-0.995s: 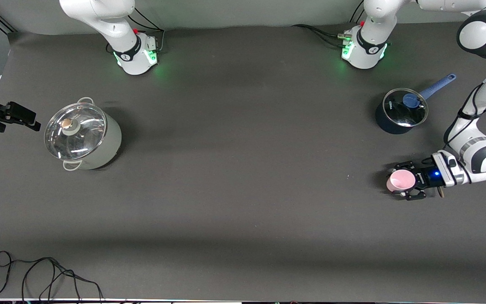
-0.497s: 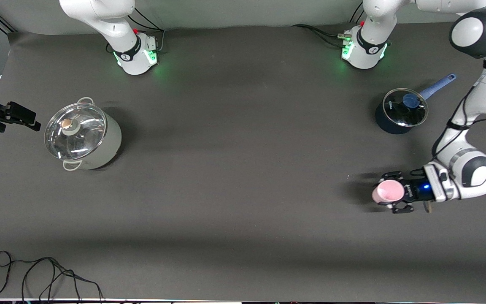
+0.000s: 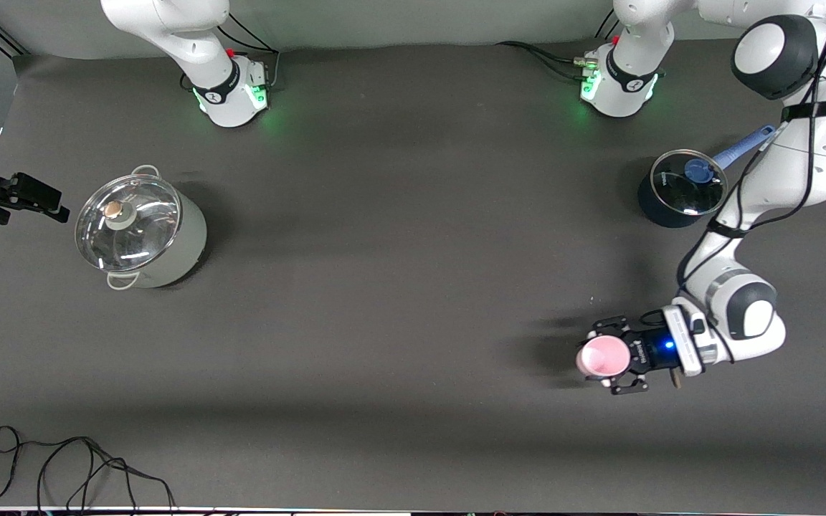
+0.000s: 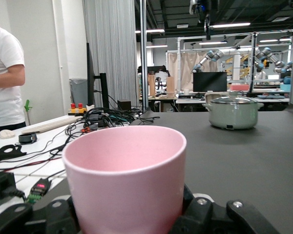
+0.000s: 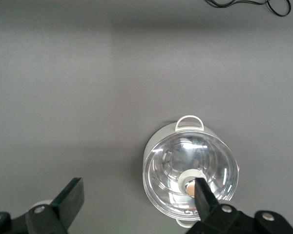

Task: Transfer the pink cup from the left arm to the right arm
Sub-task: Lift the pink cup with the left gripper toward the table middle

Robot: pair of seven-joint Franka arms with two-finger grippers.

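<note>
- Pink cup is held upright, mouth up, clamped in the left gripper above the table toward the left arm's end.
- Right gripper, fingers spread and empty, waits well apart beside the grey pot, at the table's other end.

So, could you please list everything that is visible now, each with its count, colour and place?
pink cup: one, pale pink, upright, held in the left gripper above the table at the left arm's end.
blue saucepan: one, dark blue with glass lid and blue handle, on the table at the left arm's end.
grey pot: one, pale grey-green with glass lid, on the table at the right arm's end.
cable: one, black, loose on the table's edge nearest the front camera.
left gripper: one, black, shut on the pink cup.
right gripper: one, black, open, waiting beside the grey pot at the table's end.
</note>
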